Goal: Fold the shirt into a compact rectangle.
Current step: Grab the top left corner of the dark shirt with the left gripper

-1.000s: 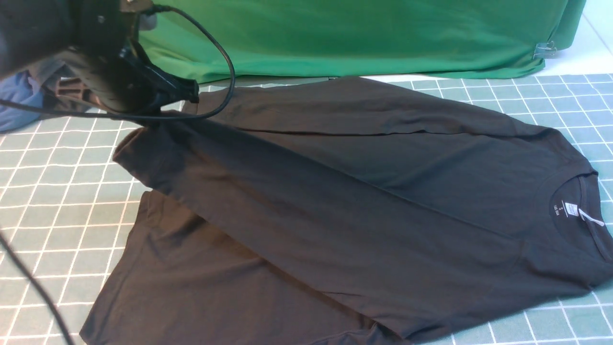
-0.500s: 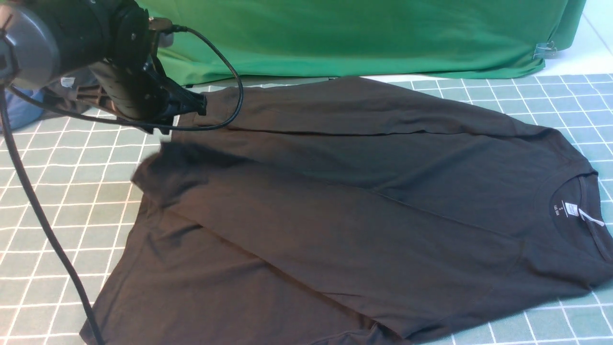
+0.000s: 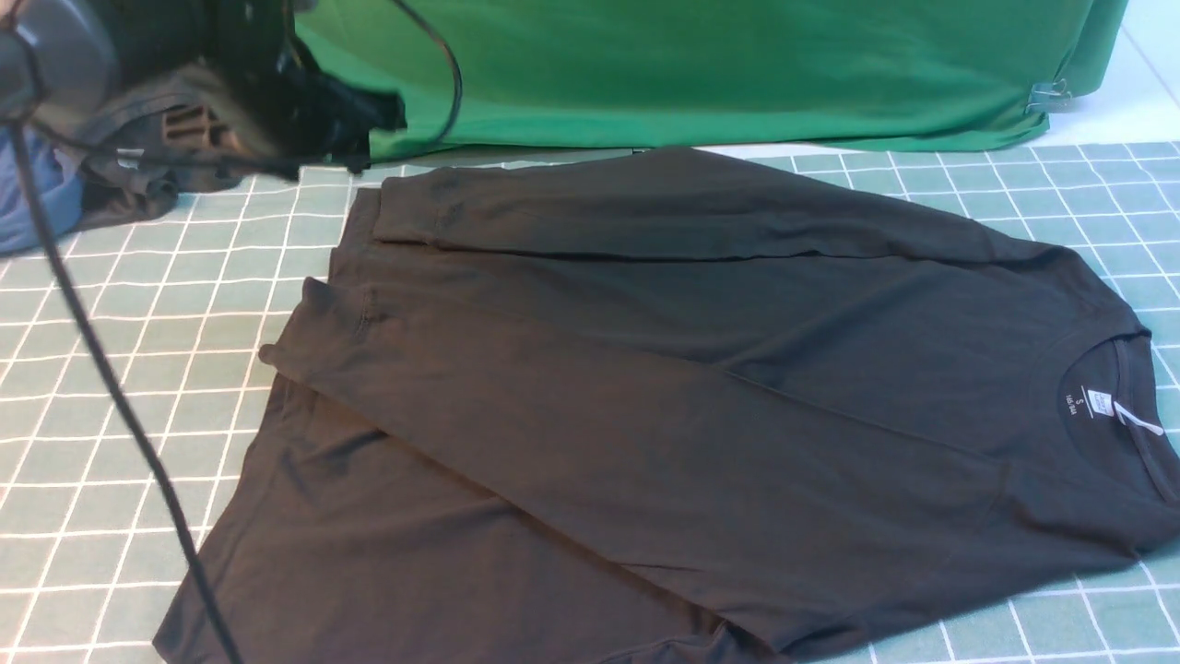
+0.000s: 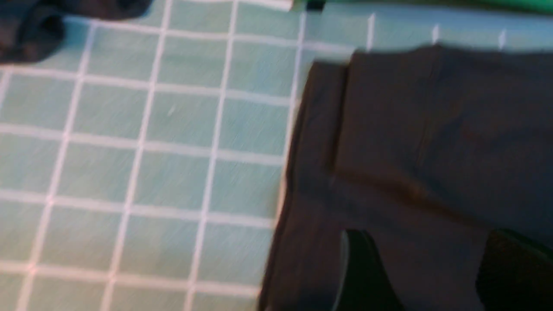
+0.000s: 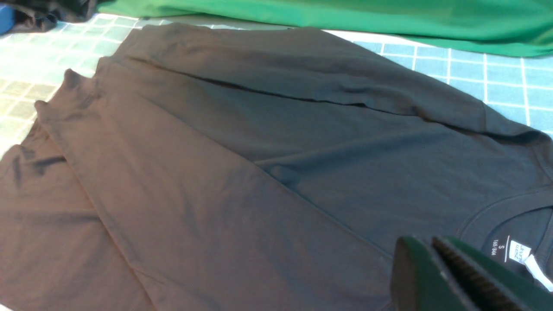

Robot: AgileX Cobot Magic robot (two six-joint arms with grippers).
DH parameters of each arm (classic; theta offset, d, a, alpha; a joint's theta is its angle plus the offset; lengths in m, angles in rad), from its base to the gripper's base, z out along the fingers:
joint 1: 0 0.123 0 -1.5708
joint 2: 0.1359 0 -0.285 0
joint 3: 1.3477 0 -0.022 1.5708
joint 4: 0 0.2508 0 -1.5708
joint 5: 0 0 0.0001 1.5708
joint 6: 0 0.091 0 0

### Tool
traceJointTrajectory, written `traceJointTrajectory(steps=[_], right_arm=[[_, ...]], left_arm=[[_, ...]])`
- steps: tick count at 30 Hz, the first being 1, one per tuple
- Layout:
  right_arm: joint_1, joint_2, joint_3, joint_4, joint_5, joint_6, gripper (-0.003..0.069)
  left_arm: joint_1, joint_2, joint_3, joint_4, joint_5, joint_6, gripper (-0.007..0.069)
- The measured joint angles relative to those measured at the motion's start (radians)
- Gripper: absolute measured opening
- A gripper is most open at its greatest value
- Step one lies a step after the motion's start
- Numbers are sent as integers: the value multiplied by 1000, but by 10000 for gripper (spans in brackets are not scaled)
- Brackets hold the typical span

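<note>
The black shirt point(image 3: 701, 387) lies flat on the green grid mat point(image 3: 138, 304), front side up. Its collar and white neck label point(image 3: 1099, 403) are at the right, and both sleeves are folded across the body toward the left. My left gripper point(image 3: 383, 120) hangs above the mat's far left, just beyond the far sleeve's cuff. It is open, and in the left wrist view the mat and the shirt's edge show below my left gripper point(image 4: 432, 259). My right gripper point(image 5: 432, 246) is shut and empty, hovering over the shirt point(image 5: 259, 151) close to the neck label point(image 5: 518, 252). It does not show in the front view.
A big green cloth point(image 3: 701, 65) drapes along the back edge, with a metal clip point(image 3: 1049, 95) at its right end. A dark grey garment with a blue one point(image 3: 55, 184) is bunched at the far left. A black cable point(image 3: 111, 387) hangs across the left foreground.
My left gripper opened and let go of the sleeve cuff, then moved toward the green cloth. The sleeve end dropped and now lies on the shirt's body.
</note>
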Motion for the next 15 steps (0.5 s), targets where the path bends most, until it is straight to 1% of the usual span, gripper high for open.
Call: traceJointTrajectory(steps=[3, 4, 8, 10, 15], right_arm=[[0, 0, 0, 0, 2, 0, 41], [0, 0, 0, 1, 4, 0, 43], [0, 0, 0, 1, 9, 0, 47], [0, 0, 0, 1, 9, 0, 48], [0, 0, 0, 1, 9, 1, 55]], left_arm=[[13, 69, -84, -60, 8, 48, 298], [16, 130, -153, -79, 18, 63, 293], [16, 245, -265, -90, 35, 78, 293], [16, 271, -286, -90, 44, 78, 298], [16, 369, -331, -65, 67, 76, 337]])
